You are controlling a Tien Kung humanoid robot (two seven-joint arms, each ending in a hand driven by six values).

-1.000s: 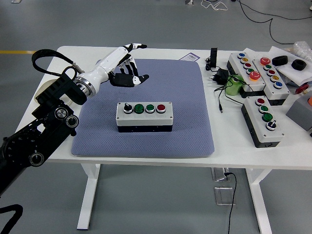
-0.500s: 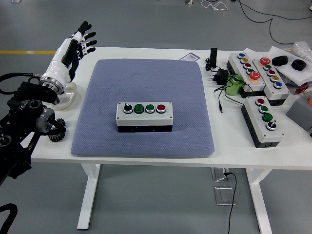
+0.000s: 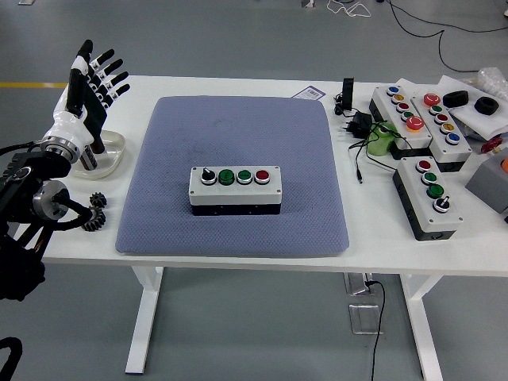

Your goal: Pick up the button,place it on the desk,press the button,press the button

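The button box (image 3: 235, 189) is seen set flat on the blue mat (image 3: 238, 127), untouched. At the table's left edge the left hand (image 3: 86, 89) is held raised, fingers spread, empty. Pressing seems done; otherwise a reach back is needed.

- Left arm (image 3: 32, 206): cut off by the left frame edge; only the forearm, wrist and part of the joints are visible.
- Shallow dish (image 3: 111, 151), upper left: partly covered by the left hand (image 3: 83, 91); contents cannot be determined.
- Grey box (image 3: 494, 184), right edge: cut off by the frame.
- Label (image 3: 309, 93) at the mat's far right corner: print too small to read.
- Items (image 3: 484, 75) at the upper right corner: cut off; type cannot be determined.
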